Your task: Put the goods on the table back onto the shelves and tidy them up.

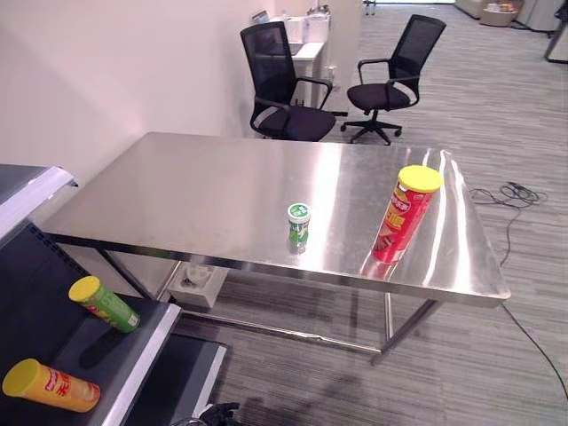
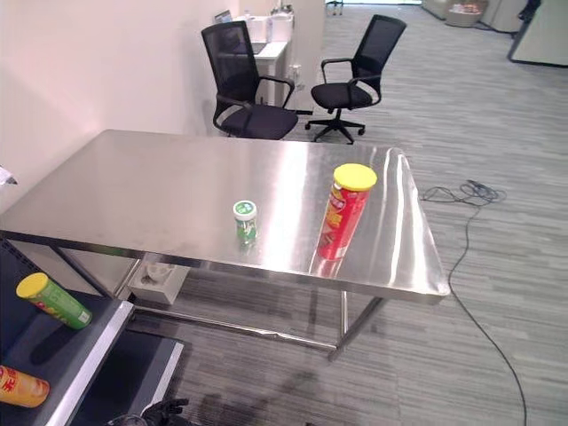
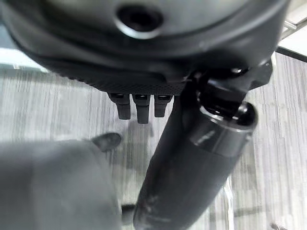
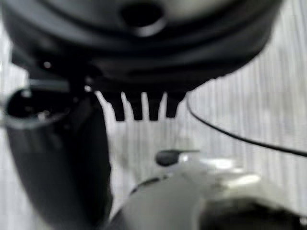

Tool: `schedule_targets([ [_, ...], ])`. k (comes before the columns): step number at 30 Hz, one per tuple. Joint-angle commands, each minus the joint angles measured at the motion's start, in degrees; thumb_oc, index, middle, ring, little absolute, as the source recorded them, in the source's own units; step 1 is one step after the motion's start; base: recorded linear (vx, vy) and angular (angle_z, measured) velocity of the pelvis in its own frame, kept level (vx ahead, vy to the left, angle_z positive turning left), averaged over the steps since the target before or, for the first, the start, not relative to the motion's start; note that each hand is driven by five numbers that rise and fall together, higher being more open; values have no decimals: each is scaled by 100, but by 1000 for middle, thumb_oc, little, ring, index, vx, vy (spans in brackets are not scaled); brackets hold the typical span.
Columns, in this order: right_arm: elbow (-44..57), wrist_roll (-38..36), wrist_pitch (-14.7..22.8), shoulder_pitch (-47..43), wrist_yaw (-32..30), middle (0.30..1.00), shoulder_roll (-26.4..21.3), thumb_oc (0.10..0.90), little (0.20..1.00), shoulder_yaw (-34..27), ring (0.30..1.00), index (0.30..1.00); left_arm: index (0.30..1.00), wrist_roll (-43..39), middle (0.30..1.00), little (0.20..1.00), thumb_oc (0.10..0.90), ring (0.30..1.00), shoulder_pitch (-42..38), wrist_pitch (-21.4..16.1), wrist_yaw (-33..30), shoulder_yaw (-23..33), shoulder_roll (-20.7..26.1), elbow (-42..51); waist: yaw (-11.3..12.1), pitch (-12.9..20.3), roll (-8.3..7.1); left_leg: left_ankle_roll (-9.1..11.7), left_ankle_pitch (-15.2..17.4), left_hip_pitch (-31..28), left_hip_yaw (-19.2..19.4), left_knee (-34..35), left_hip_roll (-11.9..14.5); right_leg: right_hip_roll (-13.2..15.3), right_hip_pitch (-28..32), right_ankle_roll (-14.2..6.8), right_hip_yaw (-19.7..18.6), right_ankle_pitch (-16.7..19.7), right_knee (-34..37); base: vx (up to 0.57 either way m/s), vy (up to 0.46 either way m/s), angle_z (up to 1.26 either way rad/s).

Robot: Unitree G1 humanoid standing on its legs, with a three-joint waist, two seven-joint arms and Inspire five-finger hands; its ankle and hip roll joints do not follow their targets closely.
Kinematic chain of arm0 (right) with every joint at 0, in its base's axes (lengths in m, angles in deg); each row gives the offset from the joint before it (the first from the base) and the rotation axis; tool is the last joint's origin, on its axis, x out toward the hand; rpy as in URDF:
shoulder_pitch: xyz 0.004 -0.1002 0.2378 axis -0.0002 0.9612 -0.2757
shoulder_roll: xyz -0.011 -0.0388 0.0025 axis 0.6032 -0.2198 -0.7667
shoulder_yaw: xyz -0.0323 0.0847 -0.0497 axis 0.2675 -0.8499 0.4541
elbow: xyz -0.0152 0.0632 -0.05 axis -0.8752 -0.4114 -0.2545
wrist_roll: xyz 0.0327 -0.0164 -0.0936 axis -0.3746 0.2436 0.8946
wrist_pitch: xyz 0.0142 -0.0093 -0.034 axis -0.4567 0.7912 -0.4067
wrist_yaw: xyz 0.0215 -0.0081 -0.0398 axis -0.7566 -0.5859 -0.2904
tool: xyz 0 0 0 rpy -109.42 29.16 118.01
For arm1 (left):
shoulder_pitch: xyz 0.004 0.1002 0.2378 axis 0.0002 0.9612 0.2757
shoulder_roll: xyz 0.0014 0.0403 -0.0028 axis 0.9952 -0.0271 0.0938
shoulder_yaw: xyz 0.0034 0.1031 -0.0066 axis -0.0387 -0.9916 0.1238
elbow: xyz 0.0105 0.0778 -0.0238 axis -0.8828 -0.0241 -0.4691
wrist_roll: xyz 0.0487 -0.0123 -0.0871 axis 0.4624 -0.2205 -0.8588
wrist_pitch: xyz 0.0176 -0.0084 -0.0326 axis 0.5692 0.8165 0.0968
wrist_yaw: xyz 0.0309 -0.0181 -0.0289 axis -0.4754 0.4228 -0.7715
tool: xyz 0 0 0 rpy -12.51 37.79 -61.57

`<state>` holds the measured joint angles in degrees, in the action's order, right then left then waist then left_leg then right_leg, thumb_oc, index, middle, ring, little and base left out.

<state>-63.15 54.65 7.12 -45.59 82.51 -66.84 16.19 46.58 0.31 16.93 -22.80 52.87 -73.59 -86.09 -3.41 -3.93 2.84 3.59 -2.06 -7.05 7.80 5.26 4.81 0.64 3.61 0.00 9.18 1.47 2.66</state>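
Observation:
A tall red canister with a yellow lid (image 1: 404,216) stands upright near the right end of the steel table (image 1: 204,191). A small green-and-white cup (image 1: 298,224) stands left of it, close to the front edge. On the dark shelf (image 1: 146,351) at the lower left, a green canister with a yellow lid (image 1: 105,304) and an orange canister with a yellow lid (image 1: 51,385) stand upright. My left hand (image 3: 192,158) hangs over the floor with straight fingers (image 3: 139,106), holding nothing. My right hand (image 4: 57,158) hangs likewise with straight fingers (image 4: 141,108), holding nothing.
Two black office chairs (image 1: 286,89) (image 1: 395,75) stand beyond the table's far edge beside a white cabinet (image 1: 306,44). A wall runs along the left. A white box (image 1: 197,282) lies on the floor under the table. Carpeted floor stretches to the right.

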Motion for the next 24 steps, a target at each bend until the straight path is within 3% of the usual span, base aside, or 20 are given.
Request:
schedule_targets([
  [1,617,-719,296,52,-228,900,-321,800,900,-464,900,900,900,395,900,900,800,900,48,-6,96,-139,-97,-358,-45,64,-260,11,42,313,50,-26,36,339,71,-407,-403,-106,97,52,3,-55],
  [3,1749,-531,449,552,-376,900,-734,800,900,-1084,900,900,900,756,900,900,800,900,59,-57,169,-264,-117,-258,-259,63,-285,11,105,259,208,-26,80,327,9,-453,-580,-63,110,38,0,-63],
  [7,2590,-342,634,841,-646,900,-1128,800,900,-1993,900,900,900,986,900,900,800,900,54,-108,234,-390,-136,-23,-445,63,-284,-4,151,232,339,-26,119,298,-78,-509,-723,-20,120,10,3,-37],
  [13,4659,490,837,1244,-945,900,-1546,800,900,-3076,900,900,900,951,900,900,800,900,129,-101,234,-22,-147,79,-637,80,-289,-19,207,177,519,-26,191,237,-155,-551,-927,1,153,23,-7,-20],
  [19,6293,1162,1183,1201,-1182,900,-2011,800,900,-3891,900,900,900,1012,900,900,800,900,139,-143,152,41,-175,101,-664,104,-287,-33,247,125,574,-26,208,223,-130,-561,-971,-30,156,20,-2,-9],
  [20,6842,1402,1321,1004,-1218,900,-2333,800,900,-4051,900,900,900,1075,900,900,800,900,130,-160,109,-35,-146,138,-619,115,-313,-38,263,106,555,-26,210,226,-93,-565,-952,-53,162,0,0,0],
  [24,7494,1571,1414,539,-1185,900,-2736,800,900,-4000,900,900,900,1134,900,900,800,900,103,-165,73,-135,-113,188,-499,153,-328,-40,266,113,498,-26,197,238,-43,-565,-869,-72,174,5,-1,4],
])
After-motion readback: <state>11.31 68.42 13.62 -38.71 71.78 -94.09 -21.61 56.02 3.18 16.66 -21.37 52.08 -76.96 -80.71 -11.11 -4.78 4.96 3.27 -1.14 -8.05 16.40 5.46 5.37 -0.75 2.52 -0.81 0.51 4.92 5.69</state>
